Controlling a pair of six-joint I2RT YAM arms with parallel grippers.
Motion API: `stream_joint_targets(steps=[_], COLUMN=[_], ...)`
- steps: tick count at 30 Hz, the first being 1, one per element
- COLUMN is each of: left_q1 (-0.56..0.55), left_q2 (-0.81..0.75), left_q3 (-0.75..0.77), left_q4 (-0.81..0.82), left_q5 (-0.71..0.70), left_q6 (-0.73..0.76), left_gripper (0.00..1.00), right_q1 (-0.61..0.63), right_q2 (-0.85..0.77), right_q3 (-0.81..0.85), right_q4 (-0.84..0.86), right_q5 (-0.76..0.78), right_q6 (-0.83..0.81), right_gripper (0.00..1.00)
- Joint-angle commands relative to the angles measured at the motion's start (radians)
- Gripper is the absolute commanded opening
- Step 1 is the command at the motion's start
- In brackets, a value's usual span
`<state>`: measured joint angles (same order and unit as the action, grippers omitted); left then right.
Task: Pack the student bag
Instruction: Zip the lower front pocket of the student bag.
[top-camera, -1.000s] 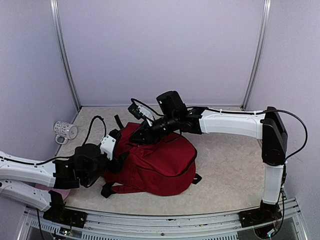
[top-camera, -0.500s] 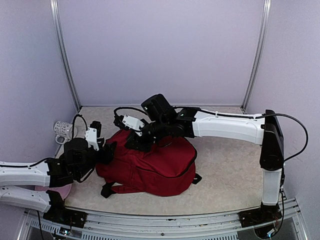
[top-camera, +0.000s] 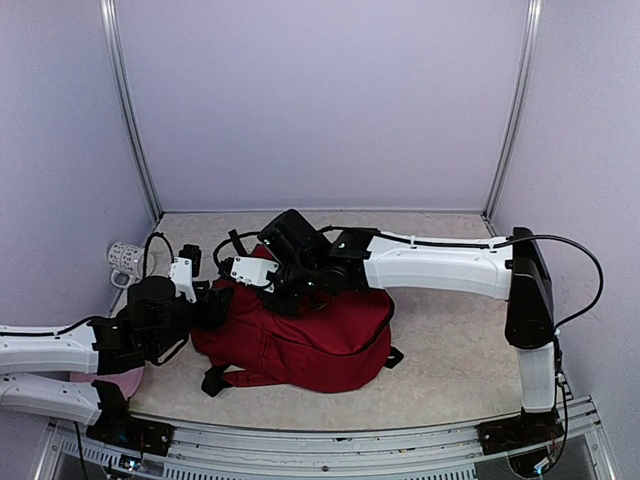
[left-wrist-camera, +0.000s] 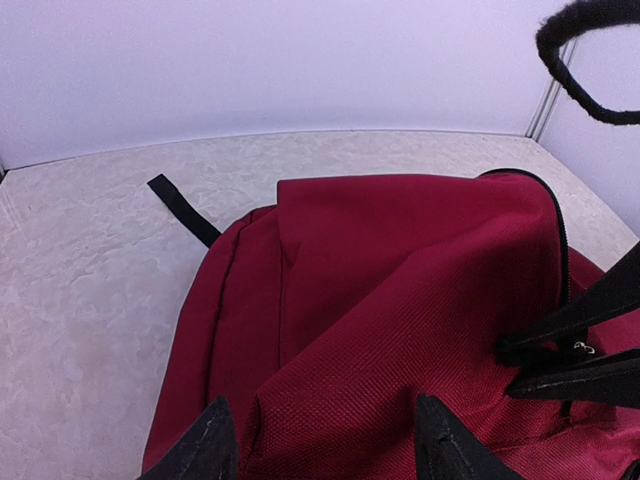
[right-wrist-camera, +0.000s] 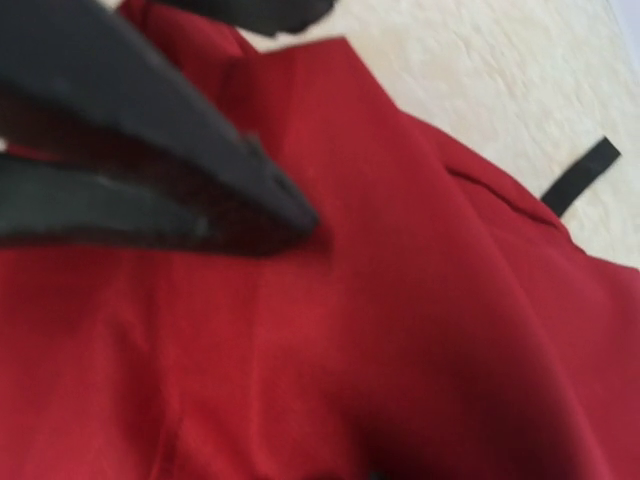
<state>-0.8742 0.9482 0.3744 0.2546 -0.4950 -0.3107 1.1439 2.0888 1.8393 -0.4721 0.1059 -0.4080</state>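
The student bag (top-camera: 320, 335) is a dark red backpack lying mid-table. It also fills the left wrist view (left-wrist-camera: 380, 270) and the right wrist view (right-wrist-camera: 380, 330). My left gripper (top-camera: 213, 306) is at the bag's left end, its fingertips (left-wrist-camera: 212, 445) part open around a thick fold of red fabric. My right gripper (top-camera: 284, 290) is on the bag's upper left part. In the left wrist view its fingers (left-wrist-camera: 560, 335) meet at the black zipper edge, shut on the fabric. In the right wrist view its own fingertips are hidden by fabric.
A white patterned mug (top-camera: 130, 262) lies by the left wall. Something pink (top-camera: 118, 383) lies under my left arm. A loose black strap (left-wrist-camera: 185, 210) trails from the bag over the tabletop (top-camera: 450, 330). Lilac walls close the back and sides.
My right arm has swung left and down onto the bag's upper left. My left gripper has moved left and back, and the bag's left end has shifted left with it.
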Motion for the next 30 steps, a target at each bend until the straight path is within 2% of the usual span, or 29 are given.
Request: stream_joint_targets(steps=[1, 3, 7, 12, 15, 17, 19, 22, 25, 28, 30], left_q1=[0.012, 0.011, -0.020, -0.174, -0.312, -0.365, -0.357, -0.336, -0.308, -0.279, -0.269], left_q2=[0.000, -0.004, -0.050, -0.096, -0.100, -0.093, -0.061, 0.025, 0.125, 0.226, 0.287], left_q3=[-0.005, -0.003, -0.023, -0.055, -0.051, -0.064, -0.067, -0.048, 0.009, 0.069, 0.094], left_q4=[-0.007, -0.007, 0.061, 0.165, 0.204, 0.235, 0.241, 0.257, 0.273, 0.282, 0.305], left_q5=[0.021, 0.042, 0.121, 0.055, -0.001, -0.040, -0.053, -0.101, -0.116, -0.116, -0.123], left_q6=[-0.001, 0.014, 0.105, 0.304, 0.462, 0.530, 0.542, 0.568, 0.598, 0.600, 0.601], left_gripper=[0.59, 0.58, 0.59, 0.58, 0.59, 0.61, 0.63, 0.75, 0.84, 0.85, 0.82], right_q1=[0.013, 0.013, 0.009, -0.039, -0.089, -0.118, -0.139, -0.157, -0.169, -0.177, -0.180], right_q2=[0.023, 0.008, -0.032, -0.087, -0.127, -0.154, -0.177, -0.194, -0.203, -0.221, -0.231], right_q3=[0.033, 0.035, 0.048, 0.010, -0.051, -0.097, -0.141, -0.186, -0.214, -0.260, -0.293], right_q4=[-0.025, -0.014, -0.005, 0.030, 0.092, 0.155, 0.212, 0.279, 0.331, 0.409, 0.470], right_q5=[0.081, 0.051, -0.030, -0.200, -0.323, -0.403, -0.454, -0.495, -0.518, -0.544, -0.578], right_q6=[-0.015, 0.002, 0.059, 0.178, 0.269, 0.329, 0.377, 0.432, 0.482, 0.536, 0.565], right_gripper=[0.14, 0.05, 0.02, 0.00, 0.00, 0.00, 0.00, 0.00, 0.00, 0.00, 0.00])
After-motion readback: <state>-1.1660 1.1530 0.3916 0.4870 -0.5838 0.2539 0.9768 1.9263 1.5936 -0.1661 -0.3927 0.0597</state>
